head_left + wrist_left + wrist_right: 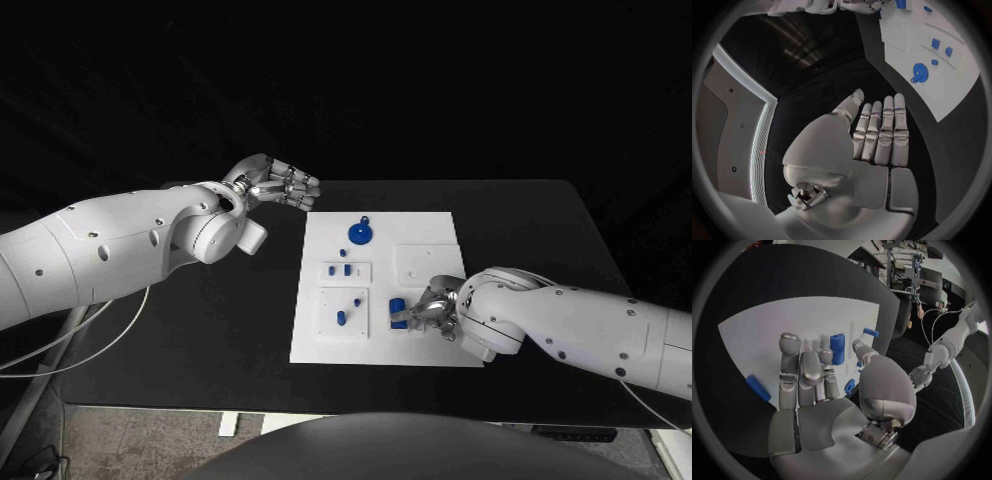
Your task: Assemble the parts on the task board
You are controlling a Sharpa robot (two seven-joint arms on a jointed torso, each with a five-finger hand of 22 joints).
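The white task board [378, 340] lies in the middle of the black table. Several small blue parts sit on it: a round piece with a tab [361, 234] at the far end, two small pegs [338, 269] below it, an oblong piece [342, 318] and a blue block [397, 307] near the front. My right hand [430, 312] hovers low over the board's front right, just right of the blue block [837, 348], fingers [790, 357] curled and holding nothing. My left hand [274, 183] is raised off the board's far left corner, flat, with straight fingers [882, 130] and nothing in it.
The black table [216, 320] extends well beyond the board on both sides. Another blue part [757, 387] lies on the board [773, 325] beside my right hand's fingertips, and a small one [871, 332] lies near the board's edge. The round piece [919, 73] lies on the board [967, 95] to the right of my left hand.
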